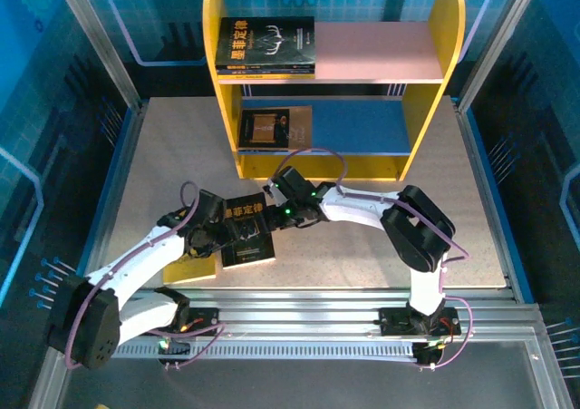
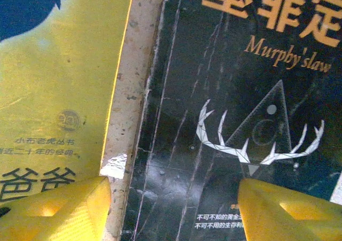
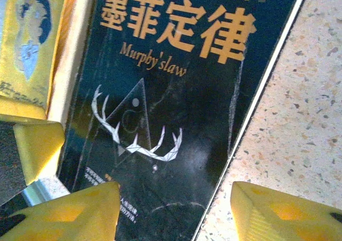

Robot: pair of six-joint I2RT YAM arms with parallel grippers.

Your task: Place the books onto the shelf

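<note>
Black antler book (image 1: pixel 246 232) is laid flat on the bench (image 1: pixel 362 255) beside yellow book (image 2: pixel 53 91), not yet on shelf (image 1: pixel 426 55); left hand (image 2: pixel 173 198) and right hand (image 3: pixel 176 198) are released, spread astride opposite long edges, probably positioned for pickup; nothing is grasped.

The black book (image 3: pixel 176 107) bears white antlers and orange lettering.

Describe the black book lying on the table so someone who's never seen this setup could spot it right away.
On the speckled table, in front of the yellow-sided shelf, two books lie side by side. It is the right-hand one, the black book with an orange Chinese title and white antlers. Its neighbour is a yellow book, and its twin lies up on the pink board.
</note>
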